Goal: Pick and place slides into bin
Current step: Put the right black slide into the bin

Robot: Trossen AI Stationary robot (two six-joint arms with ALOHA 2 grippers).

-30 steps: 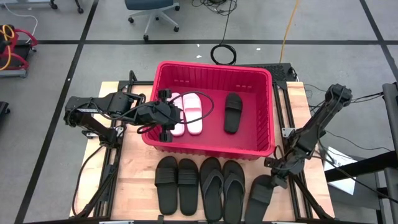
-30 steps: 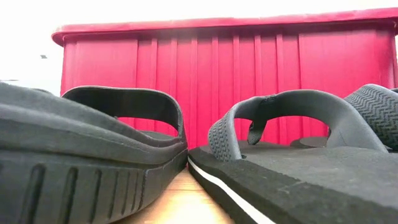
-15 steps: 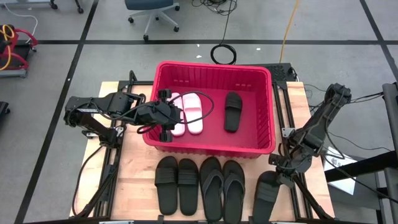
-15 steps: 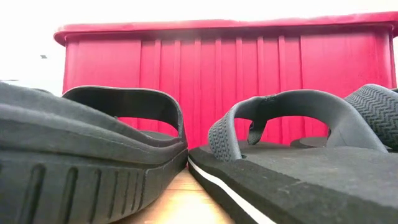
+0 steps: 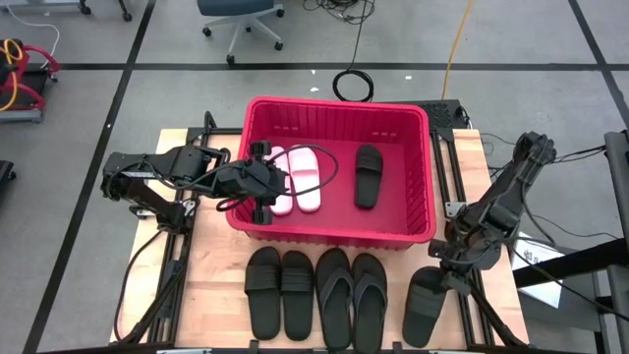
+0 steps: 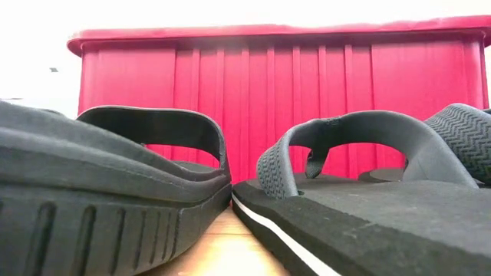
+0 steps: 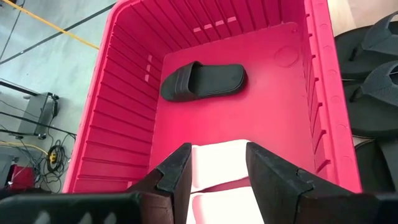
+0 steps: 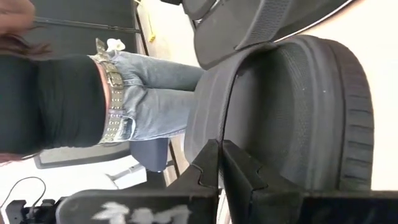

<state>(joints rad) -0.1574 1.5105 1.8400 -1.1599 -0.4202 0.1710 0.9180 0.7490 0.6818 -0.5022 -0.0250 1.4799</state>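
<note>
Front edge of desk: two black slides and two black thongs in a row, soles down. Beside them, another black slide at the right corner, its strap clamped in the right hand; fingers shut together on it (a person stands beyond, in jeans). Farther back, the red bin holds the white pair and one black slide. Left hand hovers over the white pair, fingers spread, gripping nothing.

- Red bin, centre of the frame: holds the white pair at left and one black slide at right.
- Below it, in a row: black wide-strap pair, thong pair, single black slide at lower right.
</note>
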